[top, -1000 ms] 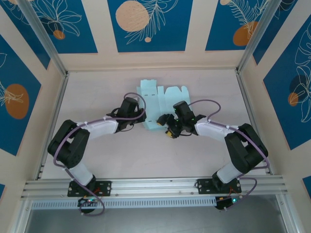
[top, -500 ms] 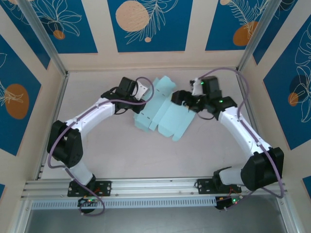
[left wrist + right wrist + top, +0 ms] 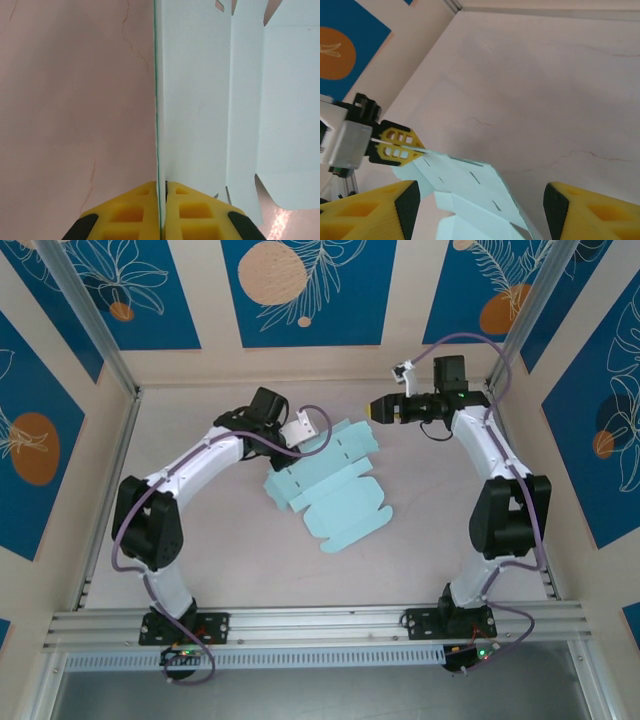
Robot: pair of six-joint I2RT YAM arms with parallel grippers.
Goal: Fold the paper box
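Plainly unfolded: the paper box (image 3: 335, 495) lies as a flat cutout in the middle of the table (image 3: 200, 540), its far-left edge raised.
The left hand (image 3: 297, 430) is pressed together, pinching that thin edge; the right hand (image 3: 378, 410) hangs spread and empty, apart toward the far right. With one pinch only, a pull could likely tear the card, slip it free, or crease it off its fold lines.

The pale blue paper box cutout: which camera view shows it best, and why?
The top external view: it takes in the whole pale blue paper box cutout, spread out with its flaps. The left wrist view gives just a few panels, one edge pinched in the left gripper. The right wrist view catches one slotted corner.
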